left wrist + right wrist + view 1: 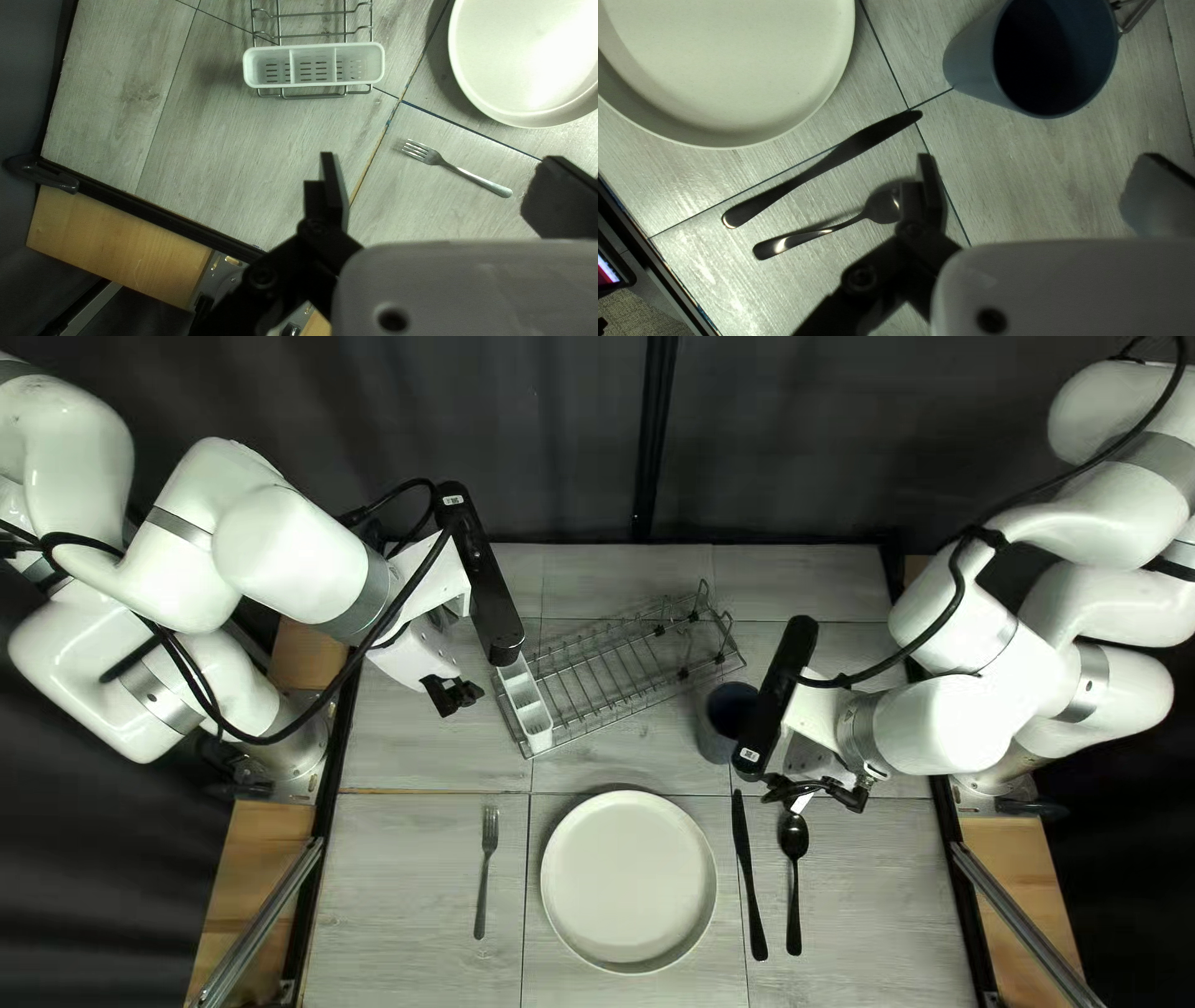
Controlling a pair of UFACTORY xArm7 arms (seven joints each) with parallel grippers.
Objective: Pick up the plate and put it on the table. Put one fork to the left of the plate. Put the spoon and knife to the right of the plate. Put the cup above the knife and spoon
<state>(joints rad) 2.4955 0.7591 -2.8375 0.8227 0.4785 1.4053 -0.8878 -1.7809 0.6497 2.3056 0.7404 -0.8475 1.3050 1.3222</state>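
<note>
The left gripper (451, 695) and right gripper (818, 793) hang with fingers spread; the dinner plate (629, 880) lies between fork (489, 836) and table knife (859, 143), spoon (883, 206) beside knife, blue cup (974, 68) beyond.

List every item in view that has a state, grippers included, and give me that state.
Plate: face up, nothing on it
Fork: lying flat
Knife: lying flat
Spoon: lying flat
Cup: upright, inside too dark to tell
Cutlery holder: upright, open-topped
Dish rack: standing, partly hidden
Left gripper: open
Right gripper: open
</note>
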